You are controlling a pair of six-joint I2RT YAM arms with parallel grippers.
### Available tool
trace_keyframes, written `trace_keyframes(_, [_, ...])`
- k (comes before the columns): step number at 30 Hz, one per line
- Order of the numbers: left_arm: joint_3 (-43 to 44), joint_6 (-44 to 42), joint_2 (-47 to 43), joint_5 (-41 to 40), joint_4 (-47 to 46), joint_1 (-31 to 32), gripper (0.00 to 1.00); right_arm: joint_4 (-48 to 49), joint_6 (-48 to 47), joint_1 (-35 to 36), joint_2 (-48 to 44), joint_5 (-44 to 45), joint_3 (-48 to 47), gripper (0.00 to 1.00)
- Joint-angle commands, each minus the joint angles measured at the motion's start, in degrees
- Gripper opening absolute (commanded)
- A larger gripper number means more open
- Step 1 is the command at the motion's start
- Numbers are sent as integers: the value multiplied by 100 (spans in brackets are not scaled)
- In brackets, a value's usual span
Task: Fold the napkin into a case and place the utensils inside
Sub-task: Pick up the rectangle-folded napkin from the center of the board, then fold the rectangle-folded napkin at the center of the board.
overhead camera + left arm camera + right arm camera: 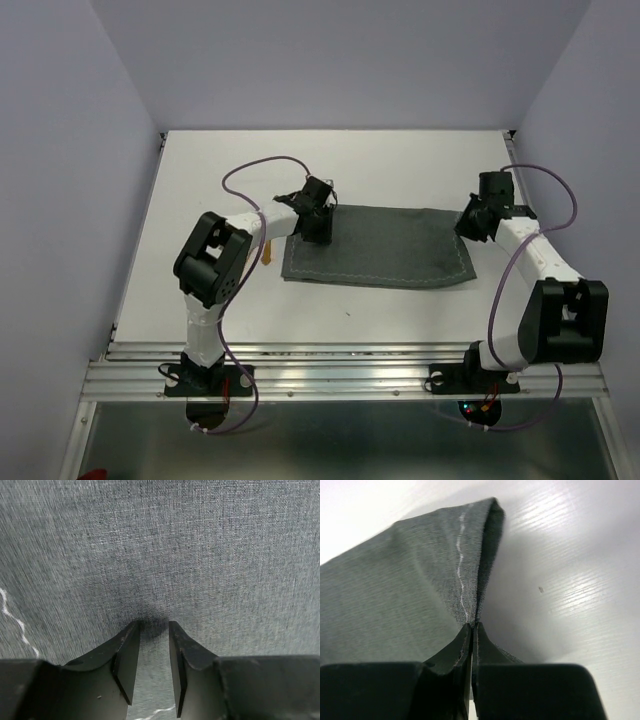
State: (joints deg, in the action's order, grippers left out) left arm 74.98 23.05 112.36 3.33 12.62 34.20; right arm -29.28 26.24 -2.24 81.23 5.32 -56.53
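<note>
The dark grey napkin (380, 248) lies flat as a wide rectangle in the middle of the white table, its pale hem line showing along the near edge. My left gripper (318, 224) points down onto its far left corner. In the left wrist view the left gripper (153, 627) is open, fingertips (134, 630) against flat cloth (165, 550) with nothing pinched. My right gripper (470, 224) is at the far right corner. Seen from the right wrist, the right gripper (472, 626) is shut on the napkin's hemmed edge (462, 570), lifting it slightly. One orange-brown utensil (267, 252) peeks out beside my left arm.
The table (200, 180) is white, with pale walls on three sides. Purple cables (250, 175) loop above both arms. An aluminium rail (330, 368) runs along the near edge by the arm bases.
</note>
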Motion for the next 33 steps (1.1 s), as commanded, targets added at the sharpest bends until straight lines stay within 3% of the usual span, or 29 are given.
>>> trace_keyframes(1, [-27,217,269,246,-303,210,41,-183,-75,13,-345,-172,-376,1])
trace_keyframes(12, [333,376,463,739,-568,500,40,-149,285,689,-574,-313,-525,1])
trace_keyframes(19, [483,306,-63,765,-340,439,41,18,382,1207,-371,-146,-622,1])
trace_keyframes(26, [-132,367,-715,686,-269,-88,41,106,514,1813,-29,13,-876,1])
trace_keyframes(33, [-677,385,-742,247,-190,-396,41,194,602,2359,376,153,-1184,1])
